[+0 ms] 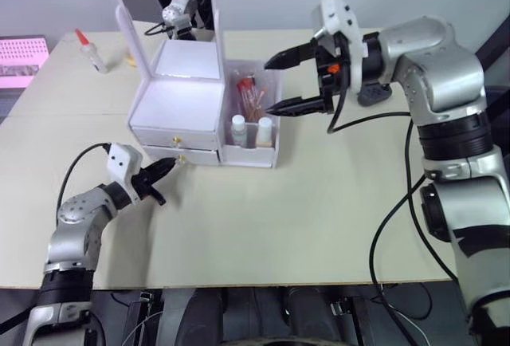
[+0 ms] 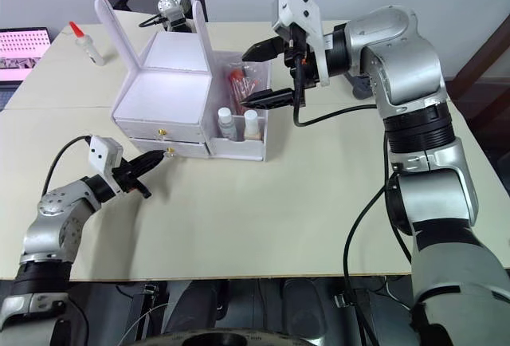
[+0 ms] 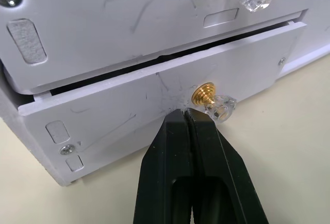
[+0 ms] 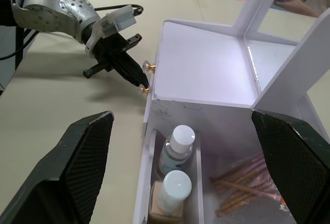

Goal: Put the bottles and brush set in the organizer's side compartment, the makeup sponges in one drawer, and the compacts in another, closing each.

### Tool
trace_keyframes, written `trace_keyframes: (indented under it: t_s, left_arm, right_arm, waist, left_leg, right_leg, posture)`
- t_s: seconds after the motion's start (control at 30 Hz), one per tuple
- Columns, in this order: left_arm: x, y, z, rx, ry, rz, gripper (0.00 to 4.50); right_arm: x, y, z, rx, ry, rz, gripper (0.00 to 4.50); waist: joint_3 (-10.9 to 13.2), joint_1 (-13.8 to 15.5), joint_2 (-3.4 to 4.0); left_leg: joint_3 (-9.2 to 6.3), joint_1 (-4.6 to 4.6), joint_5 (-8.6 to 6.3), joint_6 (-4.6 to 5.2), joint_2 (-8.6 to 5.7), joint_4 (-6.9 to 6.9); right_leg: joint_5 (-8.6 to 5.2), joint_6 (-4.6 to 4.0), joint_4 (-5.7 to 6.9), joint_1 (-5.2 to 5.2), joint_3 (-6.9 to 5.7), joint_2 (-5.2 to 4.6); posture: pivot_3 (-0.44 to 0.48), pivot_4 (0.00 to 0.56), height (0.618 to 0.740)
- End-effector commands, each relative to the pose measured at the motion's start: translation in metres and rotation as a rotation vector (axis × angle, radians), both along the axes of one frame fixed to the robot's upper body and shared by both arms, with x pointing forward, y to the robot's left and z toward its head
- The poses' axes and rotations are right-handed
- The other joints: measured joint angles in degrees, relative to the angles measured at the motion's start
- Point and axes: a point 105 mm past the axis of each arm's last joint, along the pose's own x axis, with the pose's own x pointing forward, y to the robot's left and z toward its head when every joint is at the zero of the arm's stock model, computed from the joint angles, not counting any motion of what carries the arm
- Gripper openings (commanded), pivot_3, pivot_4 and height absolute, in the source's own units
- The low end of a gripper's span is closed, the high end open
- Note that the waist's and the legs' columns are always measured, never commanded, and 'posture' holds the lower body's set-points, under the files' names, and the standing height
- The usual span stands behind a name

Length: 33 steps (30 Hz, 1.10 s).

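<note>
We found the left claw (image 3: 186, 113) pressed shut, empty, tips against the lower drawer (image 3: 154, 105) front beside its knob (image 3: 209, 97); drawer slightly ajar. Right claw (image 1: 279, 83) spread wide, empty, over organizer (image 1: 179, 107) side compartment w/ two bottles (image 1: 251, 131) and brush set (image 1: 251, 99), near surface's far edge.

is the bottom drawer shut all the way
No. The lower drawer is slightly ajar: a dark gap shows above its tilted front, with the shut left gripper at it.

Glue bottle (image 1: 89, 51) on table (image 1: 319, 218); laptop with pink screen (image 1: 20, 60)
</note>
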Motion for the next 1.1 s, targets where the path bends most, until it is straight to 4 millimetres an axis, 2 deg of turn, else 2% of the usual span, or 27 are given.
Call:
trace_keyframes:
  t_s: [0.03, 0.27, 0.43, 0.57, 0.6, 0.7, 0.83, 0.93, 1.1]
  left_arm:
    - [0.006, -0.005, 0.016, 0.001, -0.071, -0.004, 0.06]
    - [0.007, -0.011, 0.013, -0.003, -0.064, -0.016, 0.06]
    - [0.007, -0.008, 0.010, 0.006, -0.050, -0.001, 0.06]
    - [-0.007, -0.004, 0.013, 0.012, -0.045, -0.009, 0.06]
    - [-0.015, -0.003, 0.014, 0.009, -0.030, -0.019, 0.06]
    - [-0.035, 0.008, 0.026, -0.012, -0.024, -0.013, 0.06]
    - [-0.060, 0.024, 0.042, 0.027, -0.032, 0.012, 0.06]
    - [-0.076, 0.051, 0.051, 0.033, 0.006, 0.113, 0.06]
    - [-0.098, 0.108, 0.056, 0.130, 0.009, 0.387, 0.06]
  right_arm:
    - [-0.005, -0.002, 0.016, 0.039, -0.057, 0.005, 4.50]
    - [-0.005, -0.002, 0.016, 0.041, -0.056, 0.004, 4.50]
    - [-0.004, -0.002, 0.015, 0.044, -0.052, 0.006, 4.50]
    - [0.002, -0.011, 0.004, 0.035, -0.011, -0.031, 4.50]
    - [0.005, -0.017, -0.002, 0.033, 0.000, -0.049, 4.50]
    - [-0.008, -0.033, -0.010, 0.077, -0.006, -0.071, 4.50]
    - [-0.009, -0.058, -0.026, 0.100, -0.006, -0.153, 4.50]
    - [0.002, -0.087, -0.045, 0.144, 0.037, -0.274, 4.50]
    - [0.020, -0.143, -0.093, 0.164, 0.102, -0.532, 4.50]
  waist:
    - [0.0, 0.1, 0.00]
    - [0.0, 0.2, 0.00]
    - [0.0, 0.3, 0.00]
    - [0.0, 0.0, -0.01]
    - [0.0, -0.1, -0.02]
    - [0.0, 0.0, -0.04]
    - [0.0, -0.1, 0.04]
    - [0.0, -0.3, 0.02]
    - [0.0, -0.3, -0.06]
  left_leg:
    - [0.00, 0.00, 0.00, 0.00, 0.00, 0.00]
    - [0.00, -0.01, 0.00, 0.00, 0.00, 0.00]
    - [0.00, -0.01, 0.00, 0.00, 0.00, 0.01]
    - [0.00, -0.01, 0.00, 0.00, 0.00, 0.00]
    - [0.00, -0.01, 0.00, 0.00, 0.00, -0.02]
    - [0.00, -0.02, 0.00, 0.00, 0.00, -0.08]
    - [-0.03, -0.06, 0.00, 0.00, 0.01, -0.12]
    - [0.00, 0.03, 0.00, 0.00, 0.02, -0.04]
    - [0.03, 0.10, 0.00, 0.00, 0.05, -0.08]
  right_leg:
    - [0.00, 0.00, 0.00, 0.00, 0.00, 0.00]
    - [0.00, 0.00, 0.00, 0.01, 0.00, 0.00]
    - [0.00, 0.00, 0.00, 0.01, 0.00, 0.00]
    - [0.00, 0.00, -0.01, 0.01, 0.00, 0.00]
    - [0.00, 0.00, -0.02, 0.01, 0.00, 0.00]
    - [0.00, 0.00, -0.06, 0.01, 0.01, -0.01]
    - [-0.01, -0.02, -0.04, -0.06, 0.00, -0.01]
    - [-0.13, -0.30, -0.05, 0.02, 0.01, 0.00]
    - [-0.16, -0.32, -0.12, 0.11, 0.02, 0.01]
  posture:
    - [0.000, 0.150, 0.740]
    - [0.000, 0.150, 0.740]
    - [0.000, 0.150, 0.740]
    - [0.000, 0.150, 0.740]
    - [0.000, 0.150, 0.740]
    - [0.000, 0.150, 0.740]
    - [0.000, 0.150, 0.740]
    - [0.000, 0.150, 0.740]
    - [0.000, 0.150, 0.740]
